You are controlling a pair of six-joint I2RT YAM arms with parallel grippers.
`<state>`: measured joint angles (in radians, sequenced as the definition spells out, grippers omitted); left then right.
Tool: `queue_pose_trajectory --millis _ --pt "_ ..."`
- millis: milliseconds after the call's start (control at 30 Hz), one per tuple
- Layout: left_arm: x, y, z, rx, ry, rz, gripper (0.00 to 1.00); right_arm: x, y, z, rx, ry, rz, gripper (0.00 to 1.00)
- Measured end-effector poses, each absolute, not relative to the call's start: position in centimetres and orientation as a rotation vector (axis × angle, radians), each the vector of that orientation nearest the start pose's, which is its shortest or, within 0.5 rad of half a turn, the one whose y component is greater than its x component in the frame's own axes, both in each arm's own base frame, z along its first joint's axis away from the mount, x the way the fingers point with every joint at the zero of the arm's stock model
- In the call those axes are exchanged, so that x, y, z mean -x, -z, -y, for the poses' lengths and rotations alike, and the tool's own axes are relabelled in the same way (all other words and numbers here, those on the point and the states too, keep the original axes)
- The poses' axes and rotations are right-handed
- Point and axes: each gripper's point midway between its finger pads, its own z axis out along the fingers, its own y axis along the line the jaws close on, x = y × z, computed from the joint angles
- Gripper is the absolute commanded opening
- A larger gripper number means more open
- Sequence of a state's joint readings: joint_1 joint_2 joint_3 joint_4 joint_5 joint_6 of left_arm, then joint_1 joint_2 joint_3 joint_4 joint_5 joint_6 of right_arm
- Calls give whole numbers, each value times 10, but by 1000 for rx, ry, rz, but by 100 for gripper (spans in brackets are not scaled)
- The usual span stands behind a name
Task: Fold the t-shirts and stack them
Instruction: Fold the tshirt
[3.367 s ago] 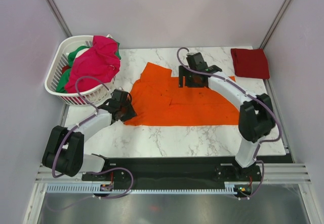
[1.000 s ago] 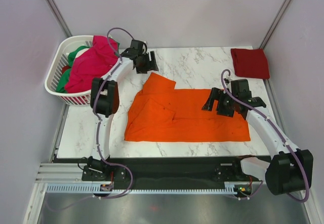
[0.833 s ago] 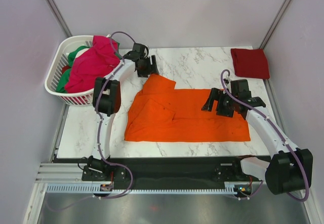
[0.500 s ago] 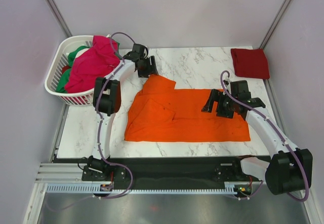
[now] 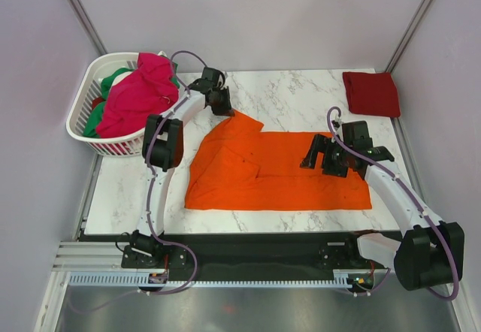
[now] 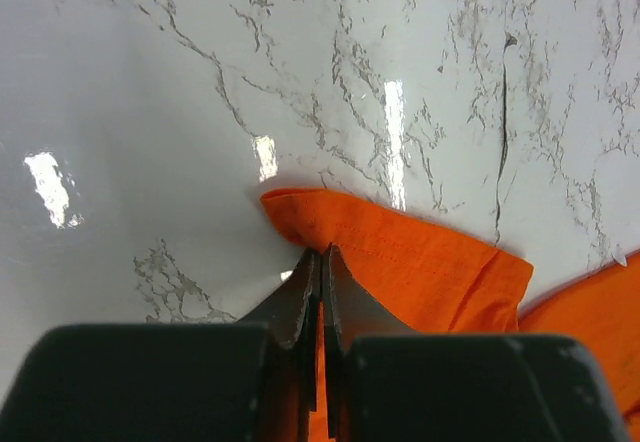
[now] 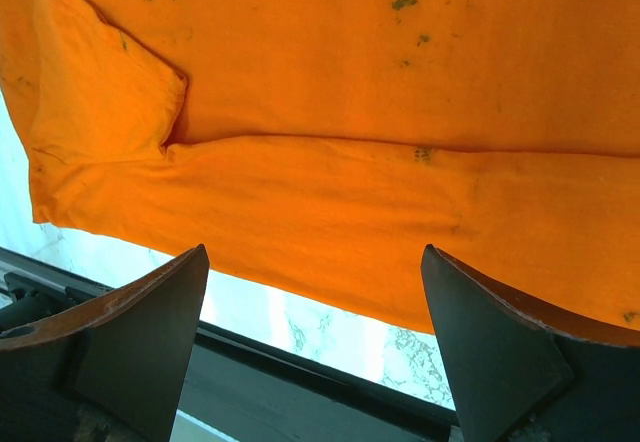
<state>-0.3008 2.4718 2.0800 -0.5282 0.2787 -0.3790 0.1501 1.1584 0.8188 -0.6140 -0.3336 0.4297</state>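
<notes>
Jaws of the left gripper [image 6: 320,262], wide a moment ago as it reached the far-left sleeve of the orange t-shirt [image 5: 278,168], have now closed to a thin pinch on that sleeve's hem. This suggests the corner is secured and the next fold can start from here. The shirt lies spread across the middle of the marble table [image 5: 301,92], with the dark red t-shirt [image 5: 371,93] folded at the far right corner. The right gripper [image 7: 312,262] hangs over the shirt's right half with its fingers spread wide, gripping nothing.

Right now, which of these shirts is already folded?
The dark red t-shirt, a neat square; the orange t-shirt lies mostly spread, the pink t-shirt crumpled in the white laundry basket.
</notes>
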Motion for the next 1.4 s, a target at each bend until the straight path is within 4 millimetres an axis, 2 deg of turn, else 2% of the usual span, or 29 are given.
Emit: queue_pose_trajectory --millis 133,233,367,433,533,600,667,733,800,1033,1400 --pt "-544 -26 236 -24 620 -2552 2 -260 -115 -105 -259 -584 -2557 98" --pt "-543 -27 230 -7 571 -2560 2 -277 -113 -91 -342 -464 -2552 98" --pt "-532 -36 218 19 509 -2585 2 -329 -116 -69 -513 -328 -2495 98" --pt "-529 -46 218 23 511 -2580 2 -367 -113 -54 -605 -265 -2474 95" --pt "-527 -61 219 34 535 -2562 2 -423 -104 -22 -722 -210 -2420 91" --pt "-521 -67 219 38 551 -2562 2 -441 -91 5 -799 -180 -2404 90" --pt "-516 -70 218 43 556 -2567 2 -445 -73 32 -874 -135 -2412 88" --pt "-511 -71 218 49 561 -2575 2 -440 -55 56 -939 -84 -2431 86" --pt "-509 -71 218 52 565 -2579 2 -435 -43 68 -968 -45 -2450 85" --pt "-504 -67 220 51 581 -2596 2 -434 -32 74 -950 -11 -2479 79" --pt "-497 -60 223 45 587 -2619 2 -442 -25 106 -1033 -28 -2434 65"
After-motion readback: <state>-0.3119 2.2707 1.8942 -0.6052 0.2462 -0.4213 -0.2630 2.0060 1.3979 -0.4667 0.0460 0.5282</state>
